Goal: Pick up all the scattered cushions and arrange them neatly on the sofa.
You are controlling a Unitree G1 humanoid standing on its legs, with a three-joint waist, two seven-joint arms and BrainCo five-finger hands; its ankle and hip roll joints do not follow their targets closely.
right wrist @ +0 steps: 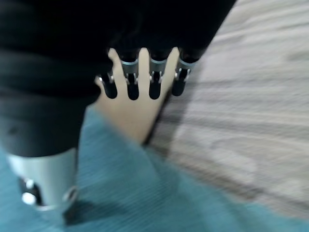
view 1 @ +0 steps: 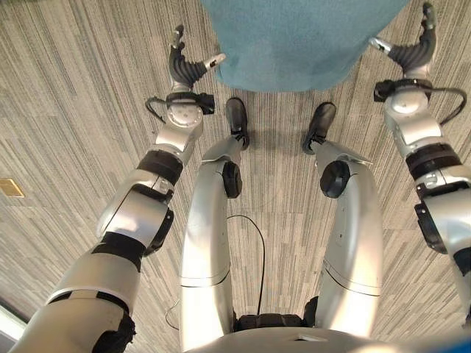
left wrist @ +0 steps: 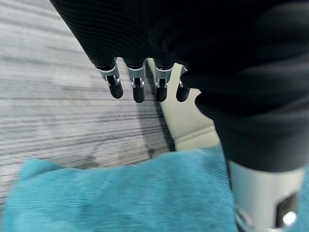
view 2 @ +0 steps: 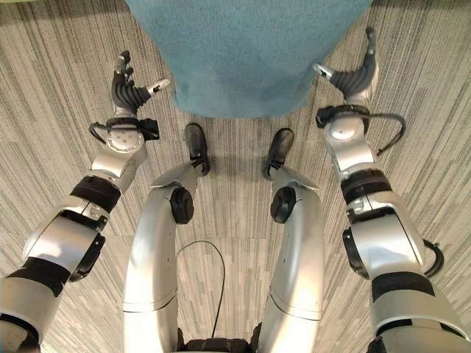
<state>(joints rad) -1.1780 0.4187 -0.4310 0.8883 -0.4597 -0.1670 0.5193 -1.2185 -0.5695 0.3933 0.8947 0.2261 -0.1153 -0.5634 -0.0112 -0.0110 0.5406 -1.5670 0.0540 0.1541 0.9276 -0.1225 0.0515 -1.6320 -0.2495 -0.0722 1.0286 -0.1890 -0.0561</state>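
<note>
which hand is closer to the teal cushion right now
Right, narrowly. The right hand has its thumb at the teal cushion's right edge. The left hand sits open beside the left edge, its thumb tip just short of the fabric.

The right hand, its silver dark-tipped fingers straight, hangs over a teal ribbed fabric cushion lying on grey striped carpet floor, beside a cream surface.

The teal cushion runs off the top edge, so its far side is anyone's guess (shape too). A pale thing behind it's mostly covered.
</note>
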